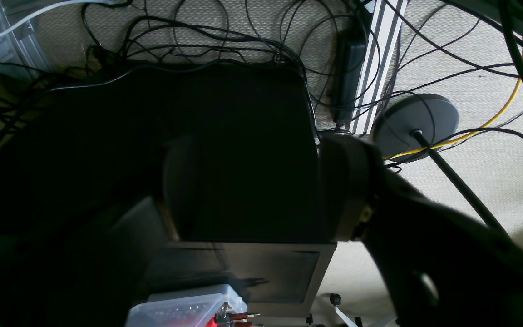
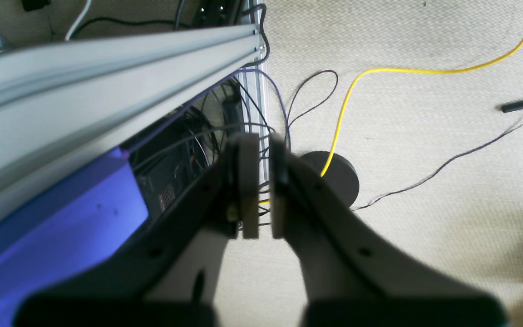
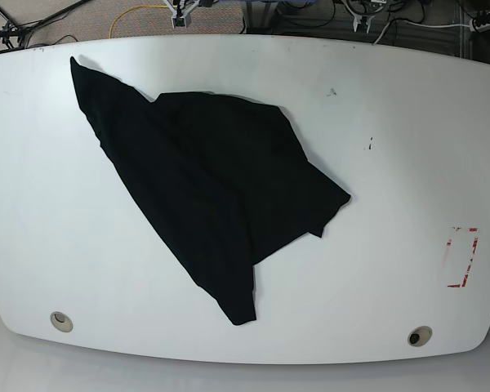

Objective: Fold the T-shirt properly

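The black T-shirt (image 3: 212, 196) lies loosely spread on the white table (image 3: 392, 122), left of centre, running diagonally from the far left corner toward the near edge, with folds overlapping in its middle. Only the tips of both arms show at the top edge of the base view. In the left wrist view my left gripper (image 1: 261, 190) hangs over the floor, fingers (image 1: 347, 190) wide apart and holding nothing. The right wrist view has my right gripper (image 2: 262, 186) beside an aluminium rail, its pads (image 2: 248, 181) nearly touching with only a thin slit and nothing between them.
A red-and-white marked rectangle (image 3: 461, 257) sits at the table's right side. Two round holes (image 3: 61, 320) pierce the near edge. Below the left gripper are a dark box (image 1: 243, 150), tangled cables and a round stand base (image 1: 418, 120). A yellow cable (image 2: 347, 104) crosses the carpet.
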